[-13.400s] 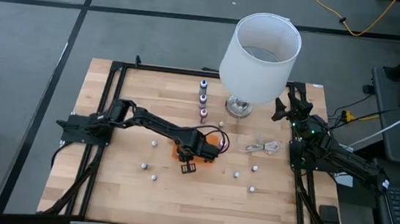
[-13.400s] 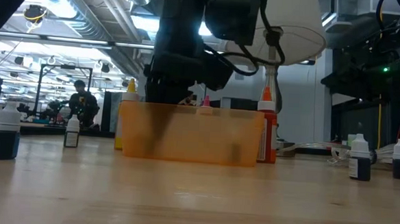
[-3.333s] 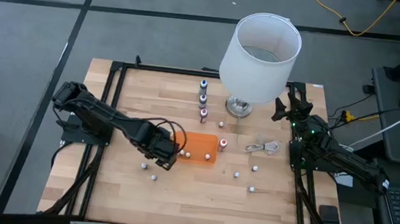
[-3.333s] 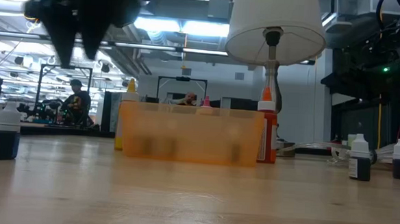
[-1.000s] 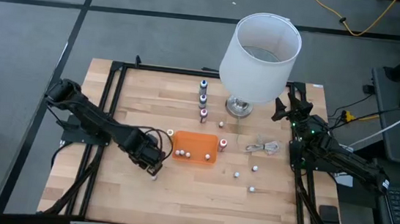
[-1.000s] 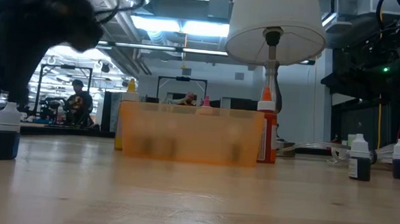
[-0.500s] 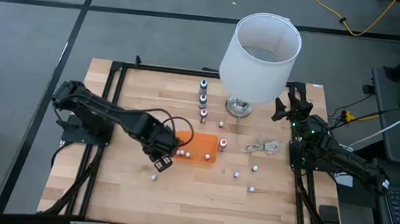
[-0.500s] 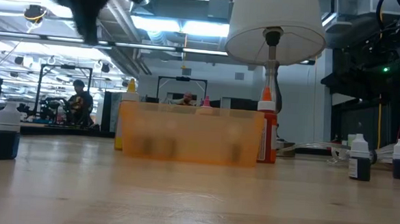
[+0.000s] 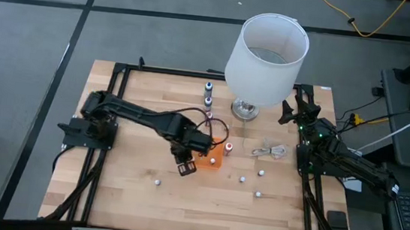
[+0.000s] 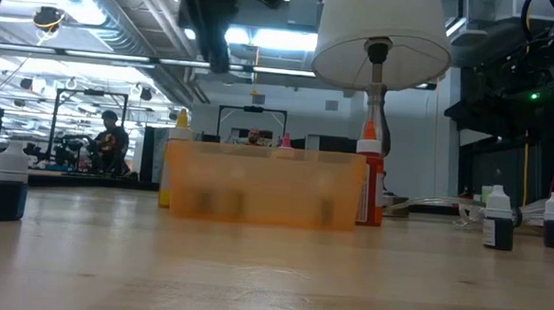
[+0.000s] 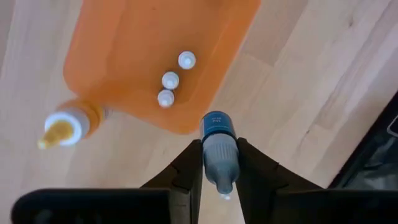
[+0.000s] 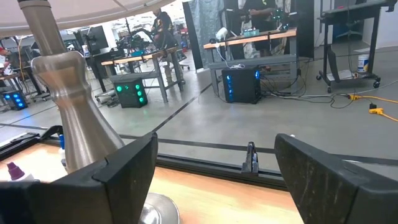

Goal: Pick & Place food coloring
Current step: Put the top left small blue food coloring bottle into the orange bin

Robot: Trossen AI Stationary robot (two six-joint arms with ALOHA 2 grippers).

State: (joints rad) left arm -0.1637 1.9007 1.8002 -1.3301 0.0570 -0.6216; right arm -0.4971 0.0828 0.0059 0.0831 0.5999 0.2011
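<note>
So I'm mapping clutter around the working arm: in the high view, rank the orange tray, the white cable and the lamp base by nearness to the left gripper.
1. Orange tray: directly beside the left gripper, which is shut on a blue bottle.
2. Lamp base: further, toward the table's far edge.
3. White cable: farthest, toward the right arm's side.

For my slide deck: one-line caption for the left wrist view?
Left gripper holds a blue bottle beside the orange tray containing three bottles.

one tray (image 9: 215, 155), one lamp (image 9: 266, 49), one cable (image 9: 268, 150)
</note>
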